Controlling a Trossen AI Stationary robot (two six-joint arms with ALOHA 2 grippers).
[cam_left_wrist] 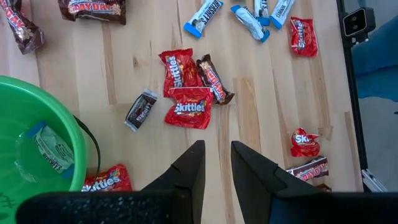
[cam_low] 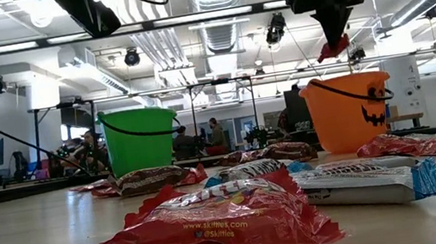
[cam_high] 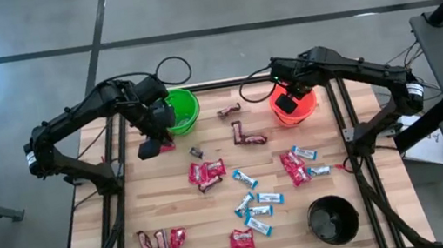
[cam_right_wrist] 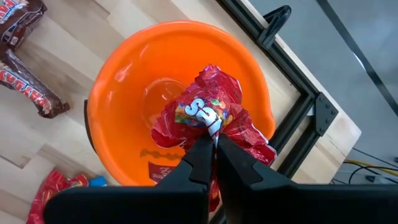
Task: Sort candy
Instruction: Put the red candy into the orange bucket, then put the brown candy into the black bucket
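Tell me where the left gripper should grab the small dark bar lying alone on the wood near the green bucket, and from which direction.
Probably come straight down from above and pinch the small dark bar across its narrow middle. It lies flat and alone, with bare wood on both long sides, clear of the green bucket. The left gripper is empty, slightly open.

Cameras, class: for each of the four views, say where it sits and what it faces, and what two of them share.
High: overhead, straight down on the table; both arms show.
Low: table height, looking across candy to the room; arms enter from above.
Left wrist: on the left arm, facing candy and the green bucket; left gripper shows, jaws apart.
Right wrist: above the orange bucket; right gripper pinches a red packet.
Shared: low and right wrist both show that packet.
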